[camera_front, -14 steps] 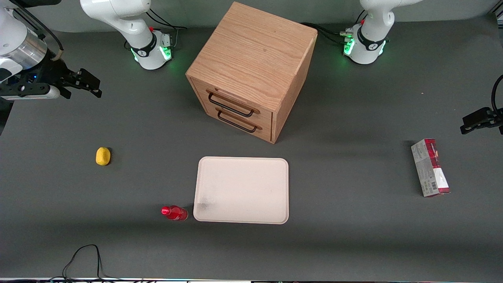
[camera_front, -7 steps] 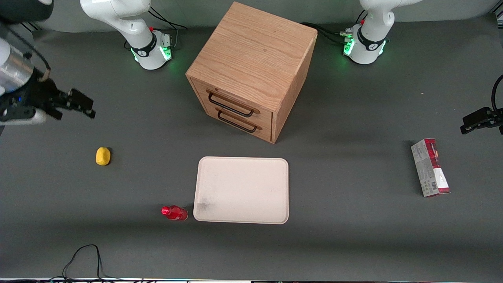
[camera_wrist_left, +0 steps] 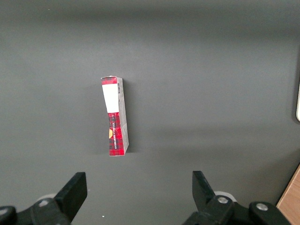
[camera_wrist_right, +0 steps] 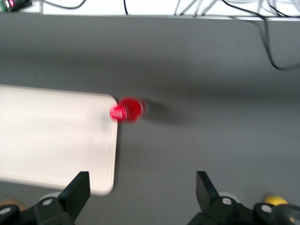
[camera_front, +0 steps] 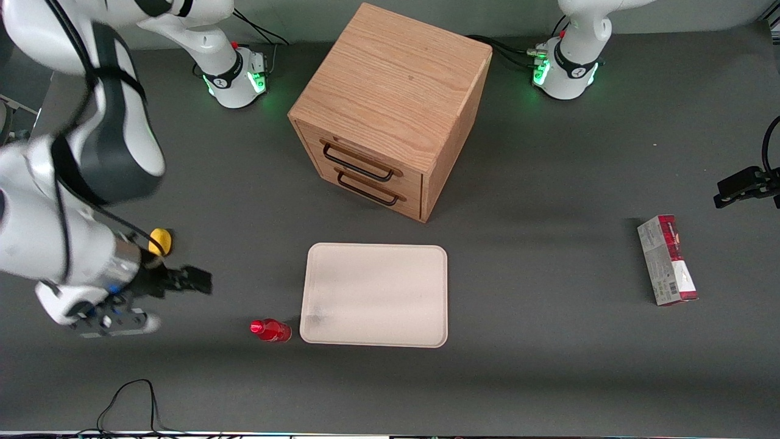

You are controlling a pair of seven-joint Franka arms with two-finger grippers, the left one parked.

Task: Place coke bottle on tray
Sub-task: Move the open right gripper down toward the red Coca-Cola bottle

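I see my black two-finger gripper (camera_front: 204, 281) hovering with its fingers spread wide and empty, nearer to the front camera than the tiny glossy red bottle (camera_front: 270, 330). That bottle stands on the grey table (camera_front: 548, 366), just beside the flat cream rectangular tray (camera_front: 376, 292).
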